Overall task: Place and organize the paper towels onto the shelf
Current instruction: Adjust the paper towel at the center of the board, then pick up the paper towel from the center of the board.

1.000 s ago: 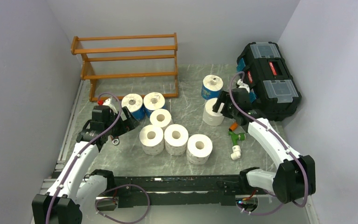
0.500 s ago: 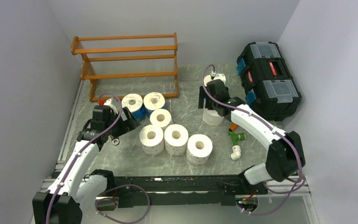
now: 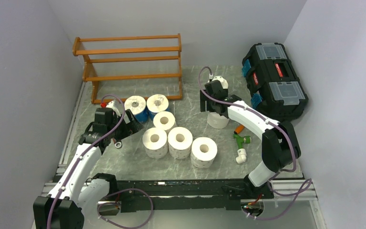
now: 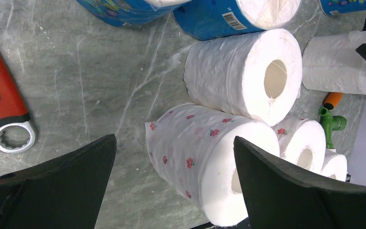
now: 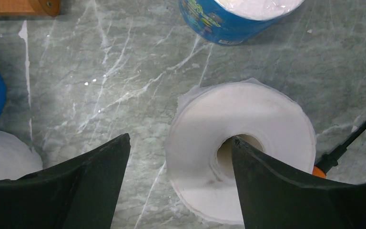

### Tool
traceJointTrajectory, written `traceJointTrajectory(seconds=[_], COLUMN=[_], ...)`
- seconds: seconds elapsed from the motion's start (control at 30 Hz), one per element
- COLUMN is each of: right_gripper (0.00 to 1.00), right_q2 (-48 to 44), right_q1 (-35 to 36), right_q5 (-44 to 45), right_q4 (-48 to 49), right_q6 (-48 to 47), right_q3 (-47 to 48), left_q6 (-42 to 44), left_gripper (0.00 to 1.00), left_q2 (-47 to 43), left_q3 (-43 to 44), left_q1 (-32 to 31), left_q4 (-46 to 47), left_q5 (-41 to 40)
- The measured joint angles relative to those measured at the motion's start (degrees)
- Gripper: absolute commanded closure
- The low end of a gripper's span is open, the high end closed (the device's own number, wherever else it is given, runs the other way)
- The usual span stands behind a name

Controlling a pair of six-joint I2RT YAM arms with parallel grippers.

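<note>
Near the table's [image 3: 190, 90] front left, the left gripper [image 4: 175, 138] hangs wide open over a flower-printed roll [image 4: 195, 152]. Mid-table, the right gripper [image 5: 181, 138], spread and empty, straddles an upright white roll's [image 5: 248, 119] wall. I'd judge it a pickup: pinch, lift, carry to the bare shelf [image 3: 128, 50] in the far-left corner.

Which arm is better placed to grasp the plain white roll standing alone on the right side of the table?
Right. The right hand, open, hangs directly over that roll, one finger over the core hole, the other beyond its outer edge. The left hand is open over the flowered roll, across the table.
</note>
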Motion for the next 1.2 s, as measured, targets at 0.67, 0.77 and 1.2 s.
traceJointTrajectory(seconds=[0.67,0.77,1.2], right_gripper=[0.29,0.26,0.28], right_q2=[1.7,1.8,1.0], right_q1=[-1.5,-1.6,-1.4], right_q5=[-1.4,-1.6,-1.6], right_q4=[0.7,0.5,-0.9], right_q6=[0.0,0.0,0.6], right_q3=[0.0,0.0,-1.6], left_q6=[0.0,0.0,0.0], left_gripper=[0.01,0.01,0.01], left_q2=[0.0,0.0,0.0], left_q3=[-0.4,-0.4,-0.4], left_q1=[0.0,0.0,0.0], left_q4=[0.0,0.0,0.0], left_q5=[0.0,0.0,0.6])
